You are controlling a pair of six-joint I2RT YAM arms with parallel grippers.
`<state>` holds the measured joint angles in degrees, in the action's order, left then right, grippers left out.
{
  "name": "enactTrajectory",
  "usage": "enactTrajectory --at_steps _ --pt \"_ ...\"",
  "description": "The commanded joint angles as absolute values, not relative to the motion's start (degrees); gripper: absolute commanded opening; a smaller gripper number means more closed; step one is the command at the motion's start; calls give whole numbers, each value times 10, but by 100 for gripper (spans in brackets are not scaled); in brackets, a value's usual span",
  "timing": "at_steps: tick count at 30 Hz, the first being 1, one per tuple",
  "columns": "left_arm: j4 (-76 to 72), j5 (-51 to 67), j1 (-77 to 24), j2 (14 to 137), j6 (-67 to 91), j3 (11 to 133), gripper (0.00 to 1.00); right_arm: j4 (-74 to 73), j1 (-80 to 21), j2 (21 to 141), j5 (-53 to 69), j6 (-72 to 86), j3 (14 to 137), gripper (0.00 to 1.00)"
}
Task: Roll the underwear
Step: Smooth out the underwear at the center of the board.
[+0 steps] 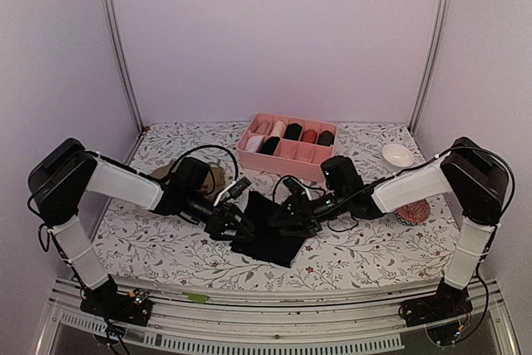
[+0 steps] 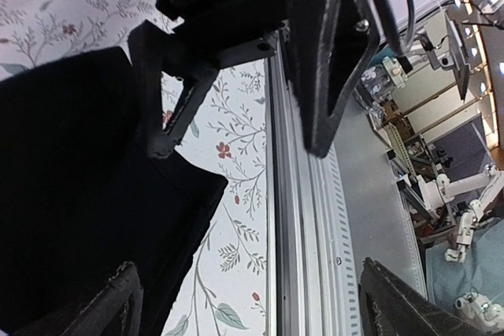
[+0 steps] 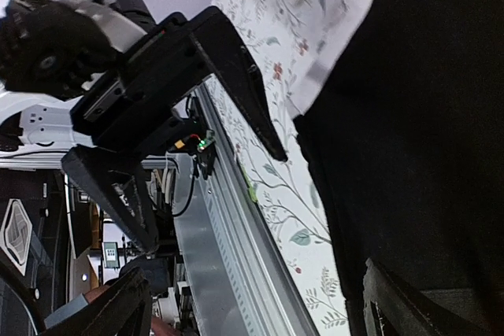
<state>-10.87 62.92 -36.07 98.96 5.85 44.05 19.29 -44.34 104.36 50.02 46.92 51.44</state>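
Flanking black underwear (image 1: 272, 240): left gripper (image 1: 236, 222), right gripper (image 1: 288, 222), jaws spread.

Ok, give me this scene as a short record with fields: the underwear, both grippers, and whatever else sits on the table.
black underwear: lying flat and unrolled, mid-table
left gripper: open, at its left edge
right gripper: open, at its right edge
olive-brown underwear: partly covered, behind the left gripper
pink box: at the back, several compartments filled
white bowl: back right
rolling: not yet started
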Motion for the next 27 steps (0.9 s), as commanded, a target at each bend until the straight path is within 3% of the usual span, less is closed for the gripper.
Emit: enactTrajectory --at_steps 1,7,11,15,19,22,27 --pt "-98 628 -389 1049 37 457 96 192 -443 1101 525 470 519 93" --pt "-84 618 -373 1080 45 441 96 182 -412 1146 530 442 494 92" --pt "-92 620 -378 1060 48 417 93 100 -380 1160 528 383 520 90" --pt "-83 606 -388 1013 9 409 89 -35 -378 1163 523 269 606 85" --pt "-73 584 -381 922 -33 390 88 -98 -381 1094 494 187 623 79" --pt "-110 593 -366 871 -1 369 87 -86 -384 1047 502 205 615 79" --pt "-148 593 -354 858 50 361 87 69 -434 1020 552 387 566 88"
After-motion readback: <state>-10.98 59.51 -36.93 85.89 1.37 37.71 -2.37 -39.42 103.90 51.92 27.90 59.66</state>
